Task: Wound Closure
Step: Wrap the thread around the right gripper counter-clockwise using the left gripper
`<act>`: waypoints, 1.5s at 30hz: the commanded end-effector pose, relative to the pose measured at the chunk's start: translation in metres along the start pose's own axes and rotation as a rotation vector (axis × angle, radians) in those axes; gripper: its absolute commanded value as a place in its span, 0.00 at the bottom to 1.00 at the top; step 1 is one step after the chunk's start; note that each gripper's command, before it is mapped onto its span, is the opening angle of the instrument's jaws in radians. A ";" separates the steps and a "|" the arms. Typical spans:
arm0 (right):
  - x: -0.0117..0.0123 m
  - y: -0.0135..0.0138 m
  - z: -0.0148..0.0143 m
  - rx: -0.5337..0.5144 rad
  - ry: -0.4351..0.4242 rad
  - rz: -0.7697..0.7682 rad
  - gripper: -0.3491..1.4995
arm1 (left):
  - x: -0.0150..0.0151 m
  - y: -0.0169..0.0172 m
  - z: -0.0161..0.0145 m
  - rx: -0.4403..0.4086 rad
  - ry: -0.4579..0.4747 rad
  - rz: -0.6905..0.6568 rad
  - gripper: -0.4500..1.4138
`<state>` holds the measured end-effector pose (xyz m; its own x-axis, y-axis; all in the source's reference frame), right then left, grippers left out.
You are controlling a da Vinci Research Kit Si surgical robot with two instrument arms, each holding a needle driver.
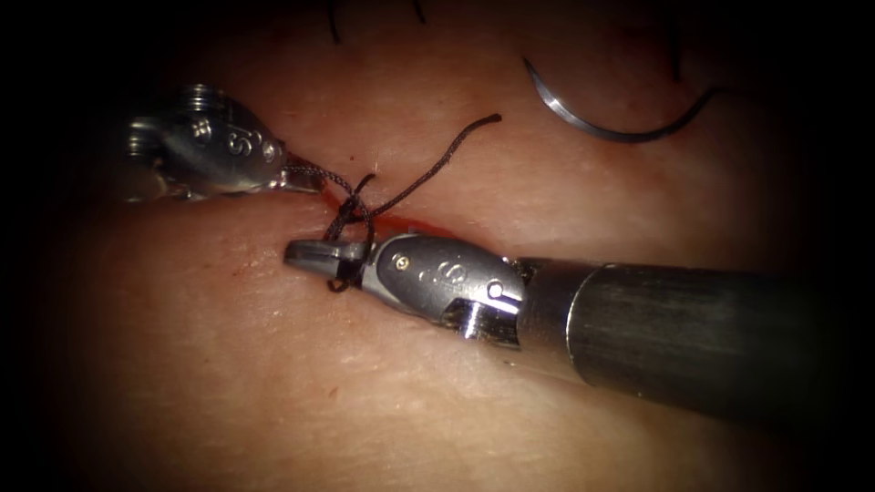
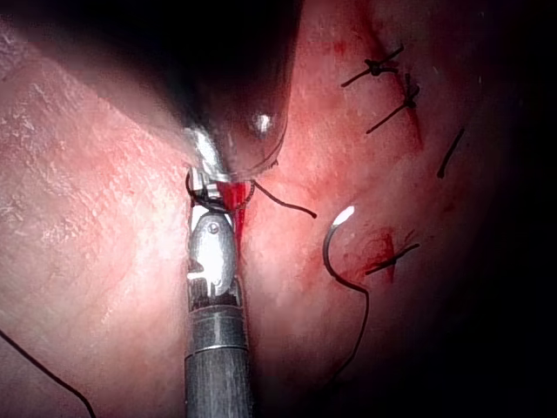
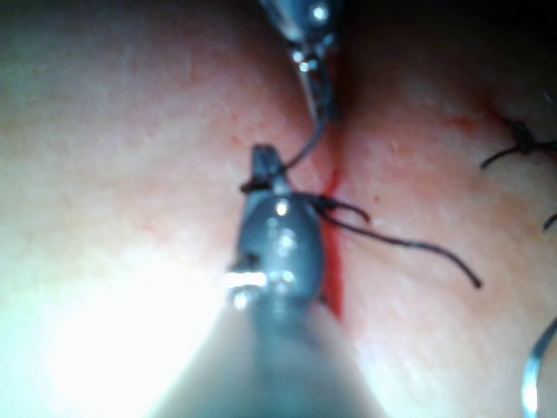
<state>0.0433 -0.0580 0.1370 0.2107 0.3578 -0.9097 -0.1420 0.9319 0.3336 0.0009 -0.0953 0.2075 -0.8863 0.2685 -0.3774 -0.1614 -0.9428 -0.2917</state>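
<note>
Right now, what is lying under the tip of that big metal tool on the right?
Under the right tool lies the tissue with its red cut. Thread is wrapped around the tool's tip; the left tool holds that thread. The tool covers where the thread enters the tissue.

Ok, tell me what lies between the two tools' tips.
In the endoscope view, thread runs from the left tool, which holds it, down to the right tool, looped around its jaws. Under it lies the tissue with red fluid along the cut.

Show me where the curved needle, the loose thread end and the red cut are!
curved needle (image 1: 606, 130), endoscope view, middle of its curve.
loose thread end (image 1: 495, 117), endoscope view, its tip.
red cut (image 3: 333, 279), right wrist view, red line beside the tool.
</note>
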 end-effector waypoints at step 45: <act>0.0026 -0.0009 -0.0018 -0.568 0.174 0.129 0.46 | -0.0036 0.0057 0.0059 -0.065 0.002 0.078 0.00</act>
<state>0.0414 -0.0578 0.1332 0.0034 0.4051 -0.9143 -0.6591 0.6885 0.3026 0.0013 -0.1017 0.2118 -0.8943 0.1940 -0.4032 -0.0647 -0.9477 -0.3124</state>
